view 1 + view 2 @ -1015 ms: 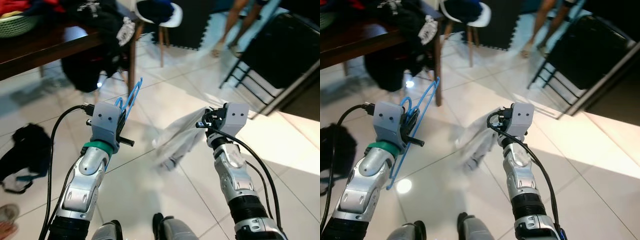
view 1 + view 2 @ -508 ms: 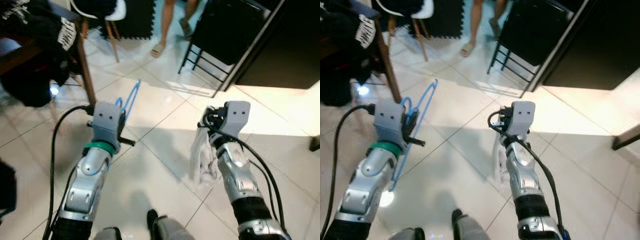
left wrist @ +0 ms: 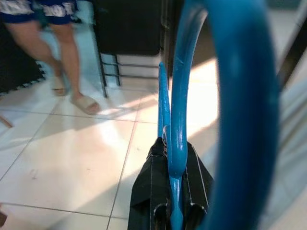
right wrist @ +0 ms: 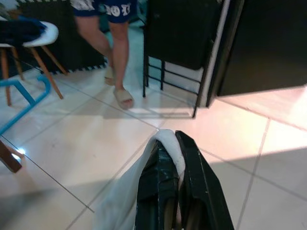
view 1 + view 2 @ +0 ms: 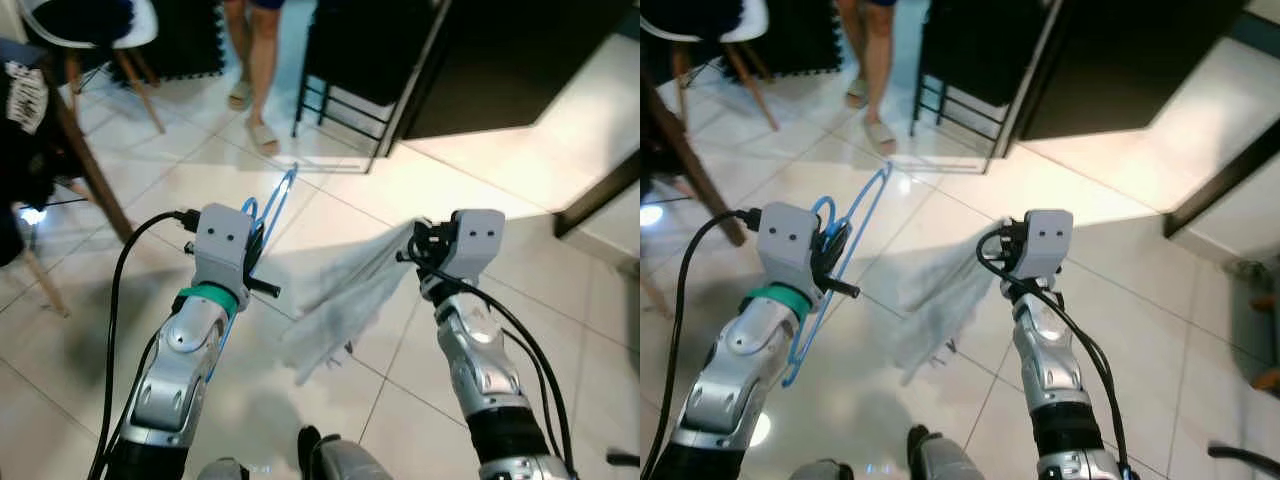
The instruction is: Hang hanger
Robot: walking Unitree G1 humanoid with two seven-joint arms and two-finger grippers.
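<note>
— Black fingers?
— Left gripper [image 3: 169,211] is clamped on the blue hanger [image 5: 262,215], right gripper [image 4: 175,191] pinches the white cloth [image 5: 335,295] between them.
— Room ahead?
— Open tiled floor [image 5: 470,190]; a person's legs [image 5: 255,60] and dark rack [image 5: 350,60] beyond.

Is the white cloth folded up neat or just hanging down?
Hanging down. The white cloth droops loose and crumpled from the right gripper, whose fingers pinch one edge.

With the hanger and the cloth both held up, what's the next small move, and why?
Probably keep turning to the right with both: the left gripper is shut on the blue hanger and the right gripper on the white cloth, which hangs apart from it, not yet draped.
</note>
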